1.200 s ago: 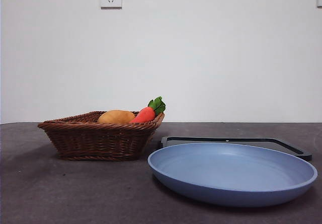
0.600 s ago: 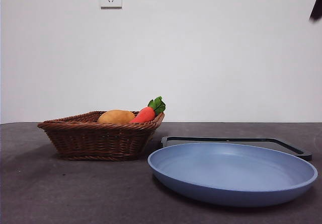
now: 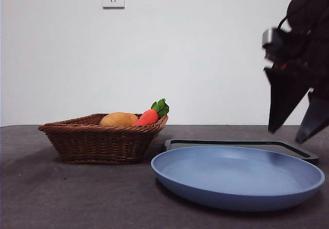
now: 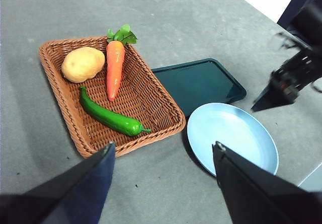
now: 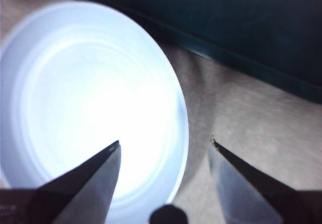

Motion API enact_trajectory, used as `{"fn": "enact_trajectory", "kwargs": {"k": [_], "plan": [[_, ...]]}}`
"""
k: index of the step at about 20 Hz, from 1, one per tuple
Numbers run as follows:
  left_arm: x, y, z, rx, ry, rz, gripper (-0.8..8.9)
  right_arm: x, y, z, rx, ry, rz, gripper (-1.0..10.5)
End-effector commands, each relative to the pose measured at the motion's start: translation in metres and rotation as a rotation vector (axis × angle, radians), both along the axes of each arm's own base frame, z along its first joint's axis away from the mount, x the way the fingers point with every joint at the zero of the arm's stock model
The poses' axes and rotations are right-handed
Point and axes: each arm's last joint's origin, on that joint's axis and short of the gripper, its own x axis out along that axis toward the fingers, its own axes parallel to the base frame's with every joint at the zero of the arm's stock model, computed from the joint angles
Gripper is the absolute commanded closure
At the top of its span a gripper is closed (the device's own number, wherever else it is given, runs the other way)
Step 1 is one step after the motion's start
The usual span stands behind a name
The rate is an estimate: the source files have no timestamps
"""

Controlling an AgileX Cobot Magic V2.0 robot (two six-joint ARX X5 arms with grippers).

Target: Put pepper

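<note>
The pepper (image 4: 108, 116), long, glossy and dark green, lies in the wicker basket (image 4: 151, 90) beside a carrot and a potato. In the front view the basket's wall (image 3: 100, 141) hides it. My left gripper (image 4: 164, 144) is open and empty, high above the table on the near side of the basket. My right gripper (image 3: 288, 135) is open and empty, hanging just above the right edge of the blue plate (image 3: 236, 188). In the right wrist view the right gripper (image 5: 165, 141) stands over the plate's rim (image 5: 178, 108). It also shows in the left wrist view (image 4: 284, 85).
An orange carrot (image 4: 114, 68) and a tan potato (image 4: 83, 64) share the basket; both show in the front view, carrot (image 3: 148, 117) and potato (image 3: 118, 119). A dark flat tray (image 4: 198, 83) lies behind the plate (image 4: 231, 138).
My right arm has come down from the top right corner of the front view to just above the plate's right edge. The basket, plate and tray have not moved.
</note>
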Motion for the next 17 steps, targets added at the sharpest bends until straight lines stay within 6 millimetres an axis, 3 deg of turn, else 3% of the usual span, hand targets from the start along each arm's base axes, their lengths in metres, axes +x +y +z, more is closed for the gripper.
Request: {"fn": "enact_trajectory", "kwargs": {"k": [1, 5, 8, 10, 14, 17], "plan": [[0.0, 0.0, 0.005, 0.005, -0.027, -0.008, 4.73, 0.01, 0.005, -0.014, -0.03, 0.013, 0.029, 6.5], [0.0, 0.0, 0.005, 0.005, -0.027, -0.008, 4.73, 0.017, 0.007, -0.035, -0.059, 0.065, 0.03, 6.7], [0.0, 0.0, 0.005, 0.005, -0.027, -0.006, 4.73, 0.018, 0.008, -0.044, -0.066, 0.101, 0.029, 8.0], [0.0, 0.0, 0.005, -0.004, -0.019, 0.0, 4.76, 0.018, 0.008, -0.045, -0.067, 0.108, 0.028, 9.4], [0.005, 0.0, 0.005, -0.009, -0.01, 0.023, 4.77, 0.016, 0.007, -0.043, -0.061, 0.132, 0.006, 9.4], [0.019, -0.002, 0.003, -0.03, 0.05, 0.026, 4.77, 0.01, 0.004, -0.027, -0.052, 0.097, 0.001, 9.4]]}}
